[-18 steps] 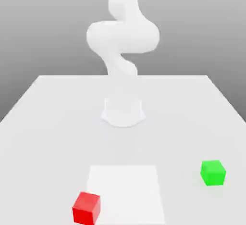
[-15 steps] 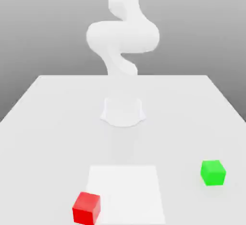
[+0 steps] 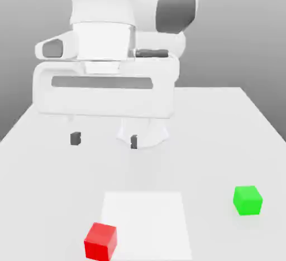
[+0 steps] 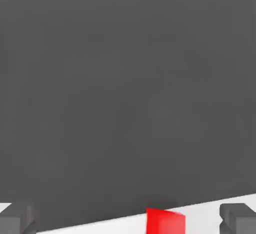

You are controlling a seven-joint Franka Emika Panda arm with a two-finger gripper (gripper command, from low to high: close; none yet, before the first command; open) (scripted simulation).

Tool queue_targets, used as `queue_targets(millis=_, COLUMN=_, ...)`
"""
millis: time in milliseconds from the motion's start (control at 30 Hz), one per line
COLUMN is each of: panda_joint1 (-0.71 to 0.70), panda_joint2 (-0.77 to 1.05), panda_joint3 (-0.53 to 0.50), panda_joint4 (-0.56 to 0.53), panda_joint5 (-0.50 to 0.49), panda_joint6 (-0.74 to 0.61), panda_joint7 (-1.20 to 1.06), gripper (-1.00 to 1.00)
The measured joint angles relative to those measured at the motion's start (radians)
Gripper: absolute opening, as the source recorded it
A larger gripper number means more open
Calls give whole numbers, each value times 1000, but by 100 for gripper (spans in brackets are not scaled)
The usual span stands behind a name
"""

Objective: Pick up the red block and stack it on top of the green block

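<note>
So the red block (image 3: 100,242) is sitting on the desk (image 3: 212,148) at the near left of the exterior view, right by the left edge of a pale square patch (image 3: 148,221). Looks like a plain hard cube, so I'd guess it's light and stiff, nothing that'll squash or break. Matte sides shouldn't be too slippery either. I'd take it by two opposite side faces, about mid-height, and it's turned a little, so line the tool up with those faces first or it'll probably twist or get grabbed on its corners. Keep the bottom free so it can land flat on the green block (image 3: 247,201), which is over at the near right, well apart from it.

The tool (image 3: 105,140) is up in the air, spread wide with nothing between its fingertips, high above the red block.

Hard-to-see stuff: the hand view cuts the red block off at the picture's edge, and both fingertips are partly cropped there too. White fingers on a white background, so in the exterior view I can basically only make out the dark tips. Also the gripper body hides part of the arm's base (image 3: 142,134).
</note>
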Motion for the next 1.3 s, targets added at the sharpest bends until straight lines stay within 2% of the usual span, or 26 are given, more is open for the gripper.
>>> queue_targets(millis=233, panda_joint1=-28, panda_joint2=254, panda_joint3=-11, panda_joint4=-34, panda_joint5=12, panda_joint6=95, panda_joint7=11, gripper=0)
queue_targets(millis=367, panda_joint1=-42, panda_joint2=399, panda_joint3=4, panda_joint4=-20, panda_joint5=33, panda_joint6=204, panda_joint7=-2, gripper=0)
queue_targets(millis=400, panda_joint1=-47, panda_joint2=434, panda_joint3=9, panda_joint4=-15, panda_joint5=39, panda_joint6=233, panda_joint7=-6, gripper=-100)
queue_targets(millis=633, panda_joint1=-51, panda_joint2=442, panda_joint3=13, panda_joint4=-14, panda_joint5=37, panda_joint6=240, panda_joint7=-5, gripper=-100)
queue_targets(millis=800, panda_joint1=-33, panda_joint2=291, panda_joint3=3, panda_joint4=-40, panda_joint5=12, panda_joint6=115, panda_joint7=19, gripper=-100)
queue_targets(millis=1067, panda_joint1=205, panda_joint2=157, panda_joint3=187, panda_joint4=-137, panda_joint5=-14, panda_joint6=80, panda_joint7=231, gripper=-100)
queue_targets(millis=1200, panda_joint1=393, panda_joint2=90, panda_joint3=290, panda_joint4=-191, panda_joint5=-22, panda_joint6=67, panda_joint7=352, gripper=-100)
queue_targets(millis=1300, panda_joint1=480, panda_joint2=92, panda_joint3=313, panda_joint4=-216, panda_joint5=-45, panda_joint6=93, panda_joint7=425, gripper=-100)
